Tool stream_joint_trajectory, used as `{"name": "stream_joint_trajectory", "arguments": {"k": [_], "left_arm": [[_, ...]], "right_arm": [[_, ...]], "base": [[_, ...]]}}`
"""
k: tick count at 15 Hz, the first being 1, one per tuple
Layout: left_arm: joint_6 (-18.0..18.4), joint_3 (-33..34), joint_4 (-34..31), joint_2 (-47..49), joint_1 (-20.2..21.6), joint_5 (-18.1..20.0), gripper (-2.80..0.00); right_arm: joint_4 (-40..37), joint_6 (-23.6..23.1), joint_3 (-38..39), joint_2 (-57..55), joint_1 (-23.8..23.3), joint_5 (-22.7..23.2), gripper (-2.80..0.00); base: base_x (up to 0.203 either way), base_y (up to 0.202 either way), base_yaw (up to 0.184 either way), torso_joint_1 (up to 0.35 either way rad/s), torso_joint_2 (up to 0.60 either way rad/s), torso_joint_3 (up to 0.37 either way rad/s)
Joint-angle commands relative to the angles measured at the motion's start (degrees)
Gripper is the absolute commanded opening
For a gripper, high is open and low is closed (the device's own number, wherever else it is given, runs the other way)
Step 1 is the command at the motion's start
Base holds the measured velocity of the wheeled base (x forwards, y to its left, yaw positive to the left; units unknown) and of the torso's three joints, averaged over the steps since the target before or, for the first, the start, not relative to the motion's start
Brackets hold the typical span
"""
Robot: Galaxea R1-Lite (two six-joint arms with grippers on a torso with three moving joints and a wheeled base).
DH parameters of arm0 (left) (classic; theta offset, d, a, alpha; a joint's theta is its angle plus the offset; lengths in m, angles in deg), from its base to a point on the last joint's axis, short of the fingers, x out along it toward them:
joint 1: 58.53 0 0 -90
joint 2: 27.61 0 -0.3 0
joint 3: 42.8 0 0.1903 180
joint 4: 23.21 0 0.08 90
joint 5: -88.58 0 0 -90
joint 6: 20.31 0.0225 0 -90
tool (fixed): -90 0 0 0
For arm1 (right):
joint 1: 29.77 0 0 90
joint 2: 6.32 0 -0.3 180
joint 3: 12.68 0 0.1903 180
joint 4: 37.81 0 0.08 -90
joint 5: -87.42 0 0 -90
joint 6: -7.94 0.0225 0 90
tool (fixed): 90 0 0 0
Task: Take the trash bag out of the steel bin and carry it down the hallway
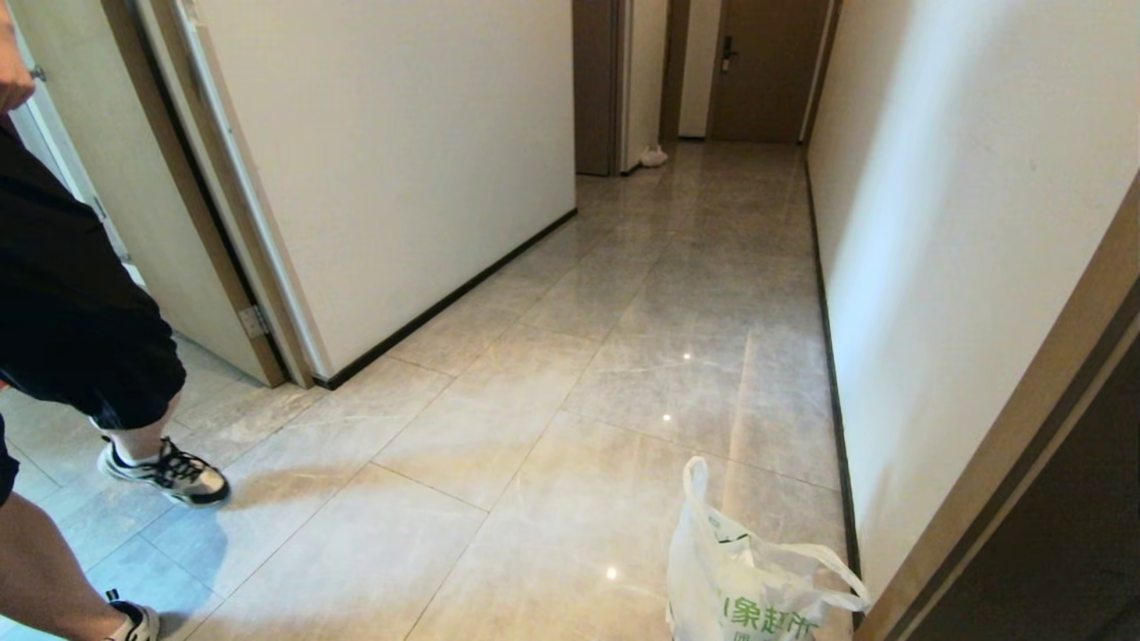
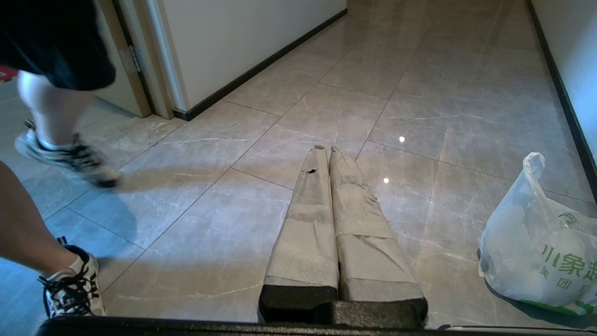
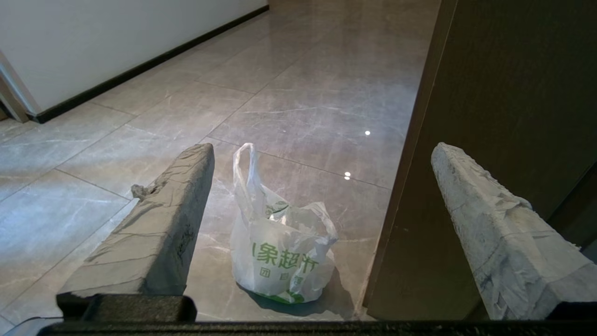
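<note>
A: Where is the trash bag [image 3: 280, 252] sitting?

B: On the glossy tiled floor [image 3: 298, 112] of the hallway, below and just ahead of the right hand [image 3: 322, 158], in the gap between its two wrapped fingers [image 3: 163, 224]. Nothing is touching it; one loop handle stands upright.

A: So that hand is released?

B: Yes, its fingers are spread wide with the bag clear of both. A dark door frame [image 3: 410, 186] rises just beside the bag, on the side of the hand's outer finger.

A: And the left hand [image 2: 325, 149]?

B: Clenched, the two fingers pressed together, grasping nothing, hovering over bare tile. The bag lies well off to its right side, near the black baseboard [image 2: 564, 102].

A: Anyone around?

B: A person [image 1: 71, 320] in dark shorts and sneakers stands to the left of the left hand, by an open door [image 1: 134, 196].

A: The steel bin?

B: I cannot see it.
</note>
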Motion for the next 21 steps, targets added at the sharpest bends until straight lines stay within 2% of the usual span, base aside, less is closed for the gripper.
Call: {"name": "stream_joint_trajectory", "arguments": {"k": [1, 21], "left_arm": [[-0.02, 0.00, -0.02, 0.00, 0.00, -0.05, -2.80], [-0.02, 0.00, -0.02, 0.00, 0.00, 0.02, -2.80]], "right_arm": [[0.06, 0.44, 0.01, 0.02, 0.02, -0.09, 0.00], [0.06, -0.26, 0.01, 0.02, 0.02, 0.00, 0.00]], "base": [[0.000, 0.000, 0.000, 0.000, 0.00, 0.000], [0.000, 0.000, 0.000, 0.000, 0.00, 0.000]]}}
